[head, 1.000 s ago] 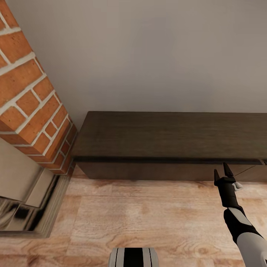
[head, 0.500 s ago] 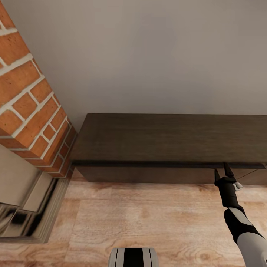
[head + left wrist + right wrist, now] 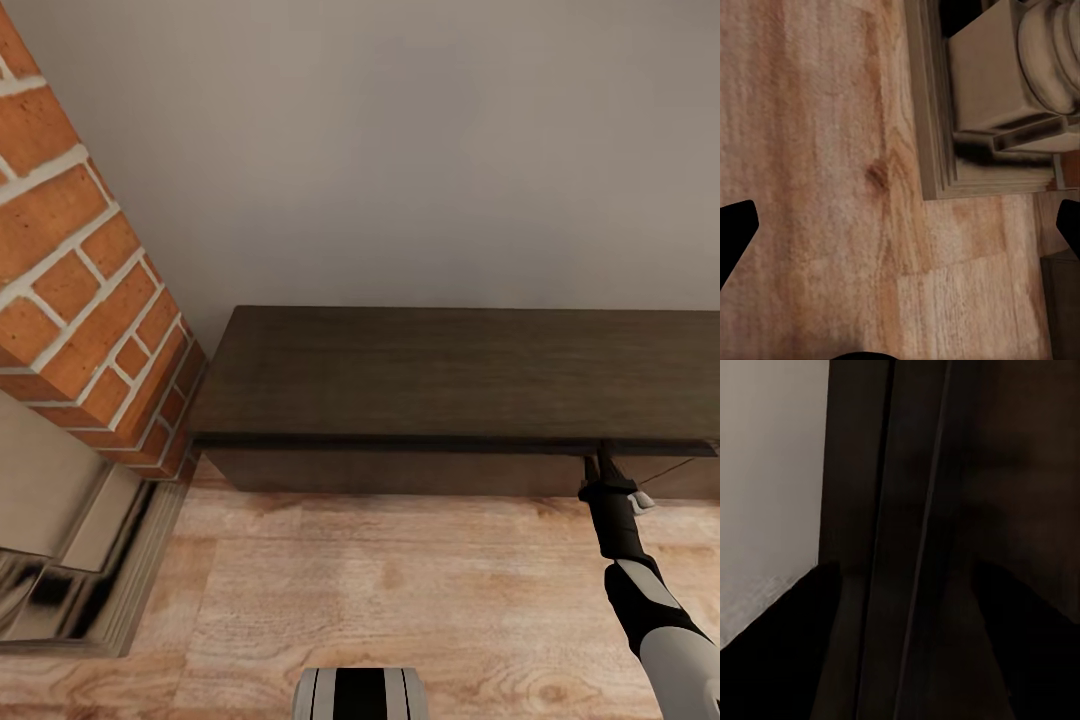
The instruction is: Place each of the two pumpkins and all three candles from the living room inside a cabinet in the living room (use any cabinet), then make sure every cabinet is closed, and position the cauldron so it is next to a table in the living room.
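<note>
Dark-brown wood makes up the cabinet (image 3: 460, 385), a long low unit against the grey wall (image 3: 400, 150); it lies straight ahead of the right hand (image 3: 598, 465), whose black fingertips reach up to the cabinet's front edge, just under the overhanging top. In the head view the two fingers look drawn close together, with little or no gap between them, and whether they pinch the edge of a drawer front cannot be told from here. A thin pale line runs off from the fingertips along the cabinet face toward the robot's right. In the right wrist view the cabinet front (image 3: 945, 510) sits very close, dark and blurred, with vertical seams running down it and a strip of pale wall to one side; the fingers (image 3: 780, 660) show as black shapes at the near edge. Well off to the right hand's left stands a red brick column (image 3: 80, 280), with a shiny metal surround (image 3: 70, 540) at its foot on the wooden floor (image 3: 380, 580). The left hand (image 3: 900, 225) hangs over that floor with its fingers (image 3: 735, 225) spread wide at the edges of the left wrist view and nothing between them; beyond it is a pale carved plinth (image 3: 997, 97) with stepped moulding.
</note>
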